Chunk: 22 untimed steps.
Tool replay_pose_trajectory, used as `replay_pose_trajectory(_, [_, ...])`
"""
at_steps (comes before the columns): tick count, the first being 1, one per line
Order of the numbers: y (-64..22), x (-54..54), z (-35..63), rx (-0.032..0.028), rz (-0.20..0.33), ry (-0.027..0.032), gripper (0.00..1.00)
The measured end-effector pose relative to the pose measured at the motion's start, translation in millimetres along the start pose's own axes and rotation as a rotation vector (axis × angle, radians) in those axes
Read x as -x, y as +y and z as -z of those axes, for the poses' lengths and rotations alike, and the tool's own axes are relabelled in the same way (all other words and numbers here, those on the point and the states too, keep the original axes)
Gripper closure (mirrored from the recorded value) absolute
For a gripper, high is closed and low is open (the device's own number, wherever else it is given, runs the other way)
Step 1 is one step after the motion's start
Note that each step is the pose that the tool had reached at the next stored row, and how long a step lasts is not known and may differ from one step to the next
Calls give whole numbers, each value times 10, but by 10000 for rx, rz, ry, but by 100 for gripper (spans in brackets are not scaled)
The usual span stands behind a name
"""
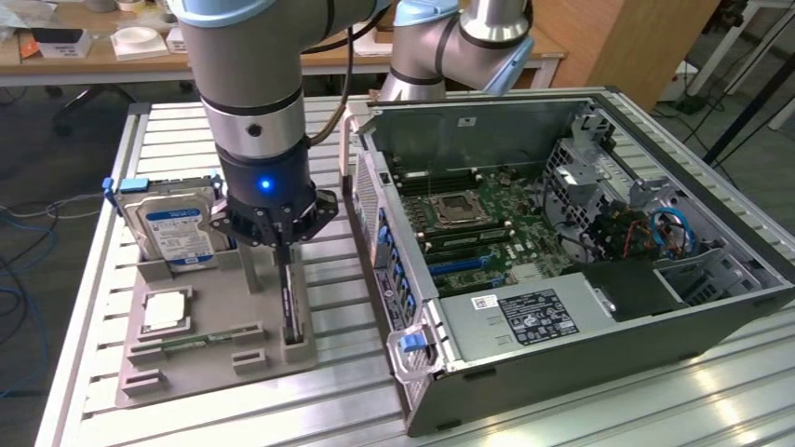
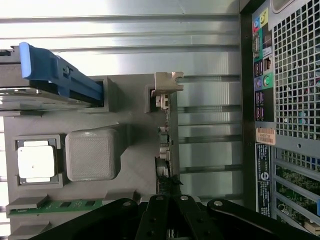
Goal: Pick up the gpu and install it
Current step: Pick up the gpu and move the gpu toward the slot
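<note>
Gpu, on edge in grey holder (image 2: 135, 165); gripper (image 2: 169, 201) shut on nothing.
Its silvery bracket (image 2: 167, 82) at the free end; processor (image 2: 36, 162), green memory stick (image 2: 65, 204), blue-railed hard drive (image 2: 60, 75) share the holder; computer case (image 2: 295, 100) alongside on slatted tabletop (image 2: 150, 35).

Exterior view angles down over the table (image 1: 621, 410); wrist view, close, faces straight down. Both share the tray (image 1: 211, 317) and computer case (image 1: 559, 372).

This is a robotics lab: a robot arm (image 1: 252, 102) stands over a slotted metal counter (image 1: 249, 419) carrying an open PC case (image 1: 534, 368) and a parts jig (image 1: 211, 321). Cables (image 1: 18, 279) trail across the floor, with wooden desks (image 1: 335, 58) behind.
</note>
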<state>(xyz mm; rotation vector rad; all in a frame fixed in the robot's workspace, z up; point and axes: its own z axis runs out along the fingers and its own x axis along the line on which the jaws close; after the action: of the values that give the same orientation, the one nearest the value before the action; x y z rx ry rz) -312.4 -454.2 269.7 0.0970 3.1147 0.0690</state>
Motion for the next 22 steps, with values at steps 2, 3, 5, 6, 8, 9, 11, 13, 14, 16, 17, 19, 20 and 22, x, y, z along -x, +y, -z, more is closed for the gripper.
replay_pose_trajectory(2, [0, 0, -1, 1, 0, -1, 89])
replay_pose_trajectory(3, [0, 0, 0, 0, 0, -1, 89])
replay_pose_trajectory(5, [0, 0, 0, 1, 0, 0, 89])
replay_pose_trajectory(6, [0, 0, -1, 1, 0, -1, 89])
replay_pose_trajectory(8, [0, 0, 0, 1, 0, -1, 77])
replay_pose_trajectory(9, [0, 0, 0, 1, 0, -1, 77])
replay_pose_trajectory(11, [0, 0, 0, 1, 1, 0, 65])
replay_pose_trajectory(13, [0, 0, -1, 1, 0, -1, 59])
replay_pose_trajectory(14, [0, 0, -1, 1, 0, -1, 59])
replay_pose_trajectory(16, [0, 0, -1, 1, 0, -1, 53])
replay_pose_trajectory(17, [0, 0, -1, 1, 1, -1, 53])
replay_pose_trajectory(19, [0, 0, -20, -15, -1, -5, 53])
replay_pose_trajectory(20, [-2, -1, -32, -22, -1, -2, 53])
replay_pose_trajectory(22, [-9, -5, -56, -25, -5, -3, 53])
